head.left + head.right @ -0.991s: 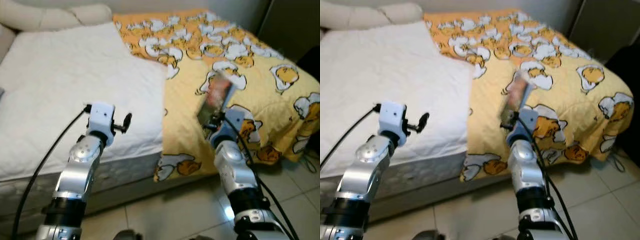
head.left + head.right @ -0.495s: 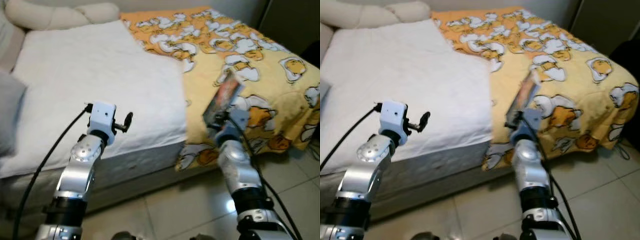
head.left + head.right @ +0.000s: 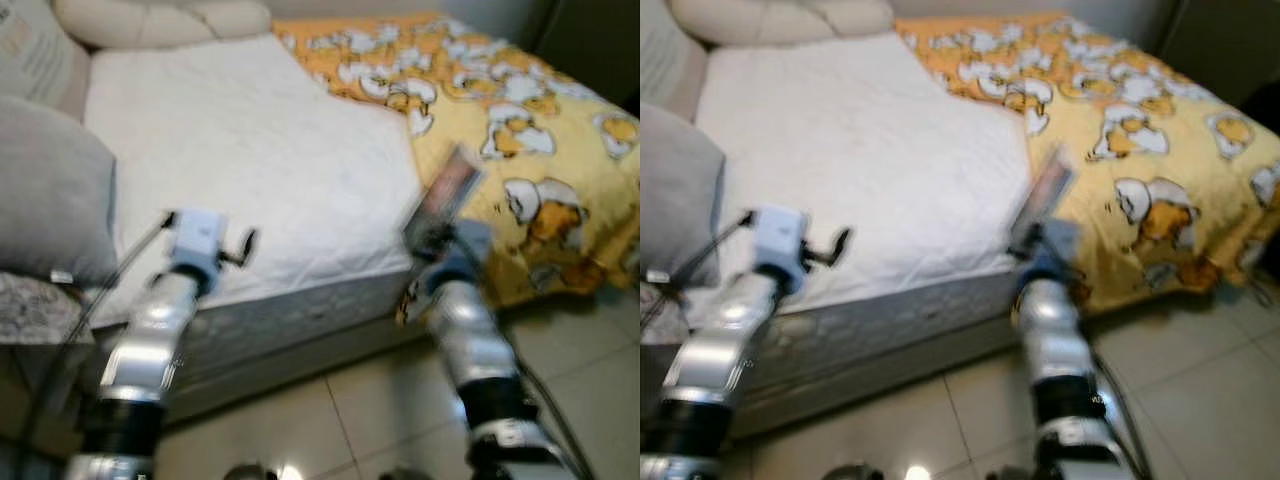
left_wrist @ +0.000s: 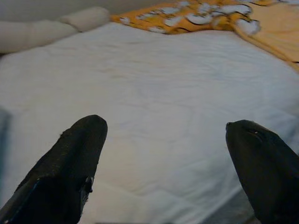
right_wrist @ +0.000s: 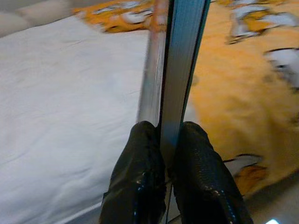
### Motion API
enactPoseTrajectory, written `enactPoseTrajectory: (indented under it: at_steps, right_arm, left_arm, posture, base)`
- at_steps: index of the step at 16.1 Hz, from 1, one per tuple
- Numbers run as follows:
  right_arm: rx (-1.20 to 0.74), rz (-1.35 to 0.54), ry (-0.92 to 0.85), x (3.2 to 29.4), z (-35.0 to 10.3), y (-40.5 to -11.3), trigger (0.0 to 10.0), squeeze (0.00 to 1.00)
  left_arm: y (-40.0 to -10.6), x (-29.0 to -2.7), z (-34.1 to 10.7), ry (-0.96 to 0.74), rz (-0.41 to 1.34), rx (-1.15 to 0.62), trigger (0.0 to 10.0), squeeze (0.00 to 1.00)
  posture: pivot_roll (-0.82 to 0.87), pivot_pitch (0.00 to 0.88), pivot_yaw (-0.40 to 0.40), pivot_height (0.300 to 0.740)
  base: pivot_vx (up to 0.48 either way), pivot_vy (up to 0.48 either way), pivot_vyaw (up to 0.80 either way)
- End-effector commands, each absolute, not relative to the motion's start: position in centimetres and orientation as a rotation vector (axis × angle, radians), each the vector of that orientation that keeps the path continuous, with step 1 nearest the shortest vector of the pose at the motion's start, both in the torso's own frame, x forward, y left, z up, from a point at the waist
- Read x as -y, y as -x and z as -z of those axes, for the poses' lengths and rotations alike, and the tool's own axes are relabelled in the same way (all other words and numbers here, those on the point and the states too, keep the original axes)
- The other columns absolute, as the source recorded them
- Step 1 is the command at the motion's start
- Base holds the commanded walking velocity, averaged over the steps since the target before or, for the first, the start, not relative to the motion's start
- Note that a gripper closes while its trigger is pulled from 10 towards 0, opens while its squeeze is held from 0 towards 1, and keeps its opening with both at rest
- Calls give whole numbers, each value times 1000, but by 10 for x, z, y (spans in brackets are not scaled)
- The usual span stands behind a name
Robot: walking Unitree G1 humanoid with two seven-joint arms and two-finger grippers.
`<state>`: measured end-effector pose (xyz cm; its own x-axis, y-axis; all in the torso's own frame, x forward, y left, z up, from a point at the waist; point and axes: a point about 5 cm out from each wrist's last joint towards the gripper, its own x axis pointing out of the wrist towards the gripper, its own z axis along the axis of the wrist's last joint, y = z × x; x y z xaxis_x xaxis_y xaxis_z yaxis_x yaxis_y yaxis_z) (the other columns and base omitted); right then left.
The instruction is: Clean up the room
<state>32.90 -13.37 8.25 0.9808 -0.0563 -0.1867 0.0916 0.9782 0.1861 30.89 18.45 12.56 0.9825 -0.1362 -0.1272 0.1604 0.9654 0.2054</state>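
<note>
A thin book (image 3: 443,197) with a reddish cover stands upright in my right gripper (image 3: 432,238), which is shut on its lower edge. In the right wrist view the book (image 5: 174,60) shows edge-on between the two black fingers (image 5: 140,177). It is held in the air in front of the bed's near edge, where the white sheet (image 3: 240,150) meets the yellow duck-print blanket (image 3: 520,130). My left gripper (image 3: 245,245) is raised over the white sheet's front edge, open and empty, its fingers (image 4: 70,163) wide apart.
A grey pillow (image 3: 50,190) lies at the bed's left end, with cream pillows (image 3: 160,20) along the headboard. Pale floor tiles (image 3: 340,400) lie below the mattress side. A dark object (image 3: 1230,40) stands at the far right.
The camera has swung to the left: the bed has shifted right in view and the grey pillow has come in. Both arms keep their pose, the book still held.
</note>
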Motion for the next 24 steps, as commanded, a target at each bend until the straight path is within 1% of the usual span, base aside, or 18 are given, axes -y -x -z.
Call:
enactPoseTrajectory:
  at_steps: [1, 3, 5, 11, 15, 18, 22, 24]
  right_arm:
    - [-121, 74, -175, 140, -95, -334, 10000, 0]
    - [-105, 37, -143, 136, -98, -335, 10000, 0]
    - [-102, 30, -154, 135, -98, -335, 10000, 0]
    - [-111, 33, -175, 137, -97, -335, 10000, 0]
    - [-118, 27, -169, 136, -96, -335, 10000, 0]
    - [-110, -3, -133, 134, -97, -336, 10000, 0]
    - [-110, 2, -129, 135, -97, -336, 10000, 0]
    - [-108, 16, -149, 137, -97, -336, 10000, 0]
  left_arm:
    - [-311, -177, -128, -216, 163, -101, 10000, 0]
    - [-312, -177, -130, -216, 147, -79, 10000, 0]
    - [-313, -179, -134, -204, 122, -61, 10000, 0]
    - [-313, -179, -134, -202, 128, -57, 10000, 0]
    - [-313, -180, -135, -194, 124, -60, 10000, 0]
    - [-313, -181, -135, -193, 121, -61, 10000, 0]
    - [-313, -180, -135, -193, 126, -63, 10000, 0]
    - [-313, -180, -135, -193, 126, -64, 10000, 0]
  posture:
    - [1, 0, -16, 740]
    - [2, 0, -17, 740]
    - [2, 0, -16, 740]
    - [2, 0, -15, 740]
    - [5, 0, -16, 740]
    - [5, 0, -16, 740]
    - [5, 0, -15, 740]
    - [5, 0, -15, 740]
  base:
    - [0, 371, 0]
    - [0, 0, 0]
    - [0, 0, 0]
    - [0, 0, 0]
    - [262, 0, 0]
    - [294, 0, 0]
    - [299, 0, 800]
    - [302, 0, 0]
